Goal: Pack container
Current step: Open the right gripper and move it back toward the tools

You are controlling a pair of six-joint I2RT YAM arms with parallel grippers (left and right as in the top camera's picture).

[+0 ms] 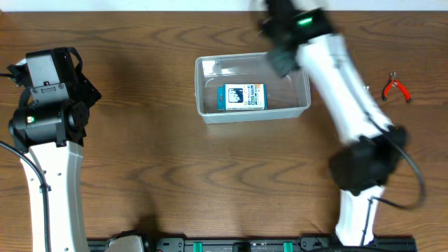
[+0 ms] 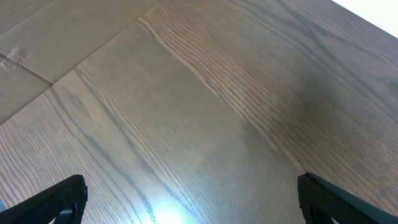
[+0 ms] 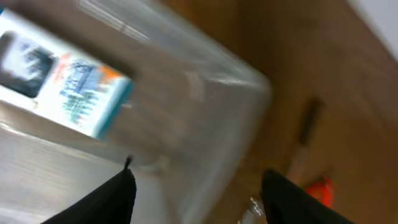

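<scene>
Container (image 1: 253, 116) mid-table, toward the far edge, clear-walled, with a small blue-and-white box (image 1: 242, 96) lying flat inside. Right gripper (image 3: 196, 186) above its right end, spread wide, holding nothing, blurred. Left gripper (image 2: 189, 193) spread over table (image 2: 186, 93) far left, idle, out of the way. Red pliers (image 1: 396, 88) well right, probably next to pack.

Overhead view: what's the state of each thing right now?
container: upright, lidless, one item inside.
blue-and-white box: lying flat inside container.
pliers: lying outside container, unpacked.
left tool: open, empty.
right tool: open, empty, above container's corner, blurred.
</scene>
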